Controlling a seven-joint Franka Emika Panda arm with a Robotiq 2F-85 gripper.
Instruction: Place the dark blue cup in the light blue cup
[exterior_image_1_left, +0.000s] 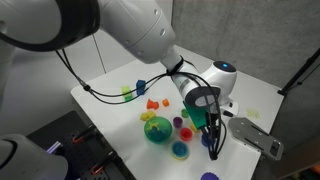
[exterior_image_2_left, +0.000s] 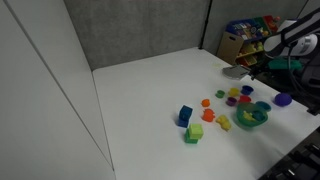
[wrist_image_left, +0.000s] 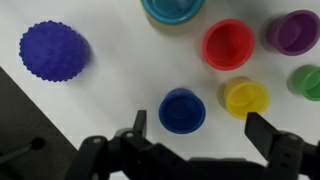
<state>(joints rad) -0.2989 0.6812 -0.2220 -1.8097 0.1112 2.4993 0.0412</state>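
In the wrist view the dark blue cup (wrist_image_left: 182, 110) stands upright on the white table, between the fingers of my open gripper (wrist_image_left: 200, 125) and nearer its left finger. The fingers are above or around the cup and do not touch it. The light blue cup (wrist_image_left: 172, 8) is cut off by the top edge, straight beyond the dark blue one. In an exterior view my gripper (exterior_image_1_left: 212, 145) points down over the cluster of cups, above the dark blue cup. The dark blue cup is partly hidden there.
A yellow cup (wrist_image_left: 246, 97) sits close to the right finger. Red (wrist_image_left: 228, 43), purple (wrist_image_left: 295, 30) and green (wrist_image_left: 308, 82) cups stand beyond. A purple spiky ball (wrist_image_left: 53, 50) lies to the left. A green-teal bowl (exterior_image_1_left: 157, 130) and a blue cube (exterior_image_2_left: 185, 115) are nearby.
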